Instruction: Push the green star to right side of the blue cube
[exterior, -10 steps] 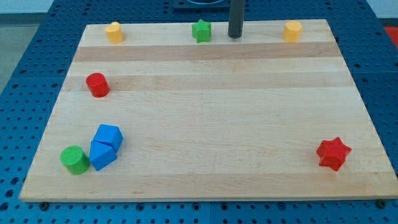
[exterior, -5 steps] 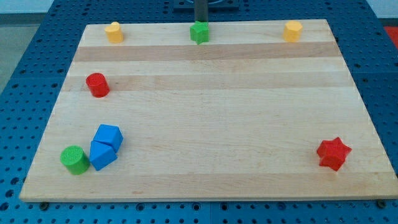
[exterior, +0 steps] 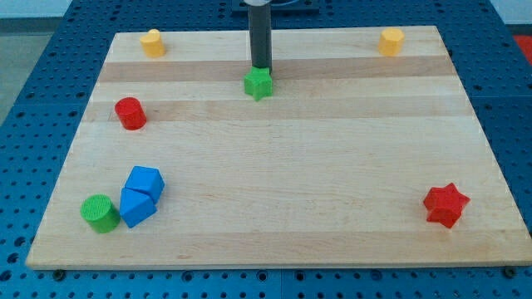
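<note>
The green star point(exterior: 259, 83) lies on the wooden board point(exterior: 332, 158), in the upper middle. My tip point(exterior: 261, 67) stands right behind it, touching its top edge in the view. A blue cube and a blue triangular block sit at the lower left: the cube slightly higher and to the right, the other point(exterior: 136, 207) below it, touching it. The star is far up and to the right of them.
A green cylinder point(exterior: 100, 213) sits left of the blue blocks. A red cylinder point(exterior: 130, 113) is at the left. Yellow blocks stand at the top left point(exterior: 151, 42) and top right point(exterior: 391, 40). A red star point(exterior: 445, 204) is at the lower right.
My tip moved left to behind the green star, then pushed it down the view, away from the board's top edge. The other blocks have not moved.
</note>
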### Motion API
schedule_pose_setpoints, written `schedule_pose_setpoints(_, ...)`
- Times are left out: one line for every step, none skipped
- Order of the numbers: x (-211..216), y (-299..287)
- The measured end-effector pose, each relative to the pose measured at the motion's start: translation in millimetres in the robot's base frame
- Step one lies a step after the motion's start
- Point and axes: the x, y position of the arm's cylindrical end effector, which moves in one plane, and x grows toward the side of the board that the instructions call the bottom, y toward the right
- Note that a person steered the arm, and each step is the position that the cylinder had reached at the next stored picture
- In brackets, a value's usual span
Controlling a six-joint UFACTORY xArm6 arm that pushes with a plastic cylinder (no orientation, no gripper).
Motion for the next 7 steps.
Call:
schedule_pose_setpoints(29,-1)
schedule_pose_setpoints(58,-3)
schedule_pose_setpoints(84,-4)
schedule_pose_setpoints(109,-4)
schedule_pose_setpoints(133,-8)
schedule_pose_setpoints(151,-17)
schedule_pose_setpoints(166,-24)
